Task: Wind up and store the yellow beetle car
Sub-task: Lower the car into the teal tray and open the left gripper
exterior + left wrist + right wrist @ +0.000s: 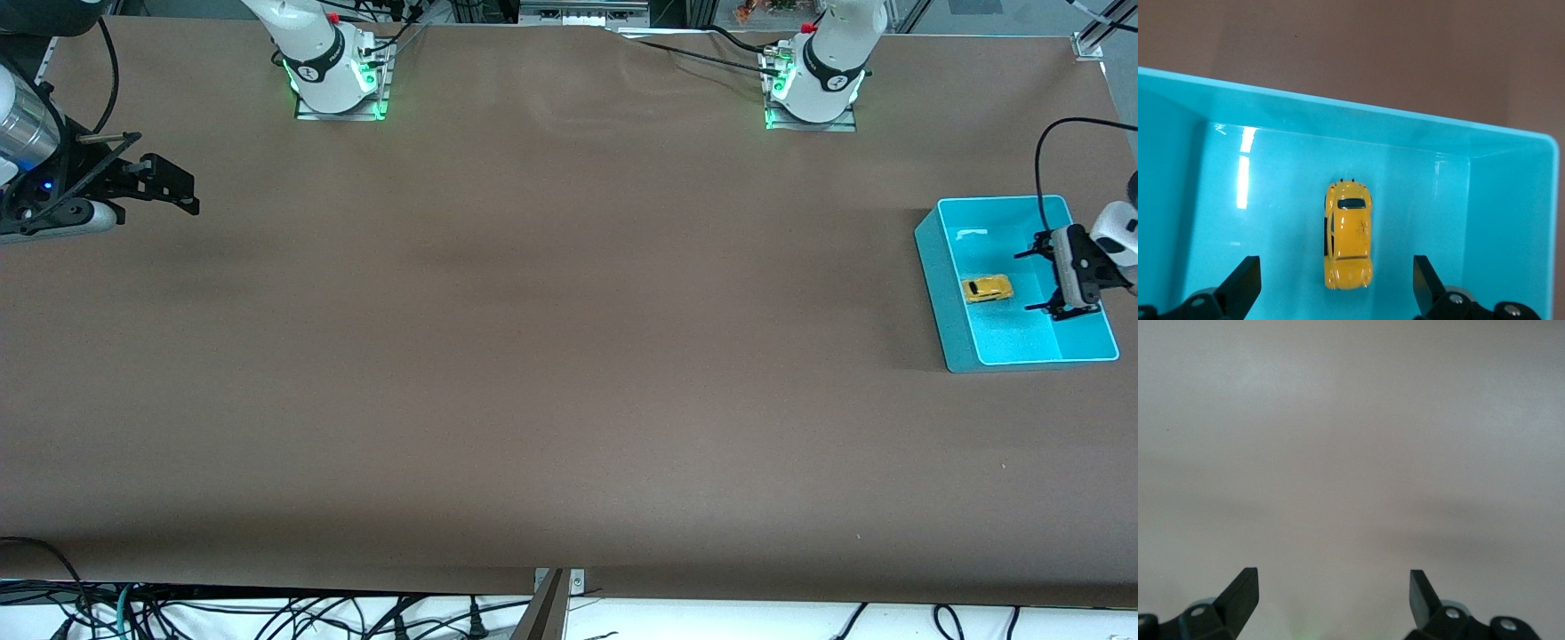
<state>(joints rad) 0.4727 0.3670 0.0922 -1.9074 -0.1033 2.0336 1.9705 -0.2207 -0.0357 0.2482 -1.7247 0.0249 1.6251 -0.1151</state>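
The yellow beetle car (pixel 988 289) lies on its wheels on the floor of the teal bin (pixel 935 267) at the left arm's end of the table. In the left wrist view the car (pixel 1347 233) sits between my spread fingers, untouched, inside the bin (pixel 1338 113). My left gripper (pixel 1038 280) is open and empty, hanging over the bin beside the car. My right gripper (pixel 178 187) is open and empty, waiting over bare table at the right arm's end; its wrist view shows only the table and its own gripper (pixel 1333 590).
The brown table (pixel 551 338) is bare apart from the bin. The arm bases (pixel 338 80) stand along the table's edge farthest from the front camera. Cables hang below the table's nearest edge (pixel 267 613).
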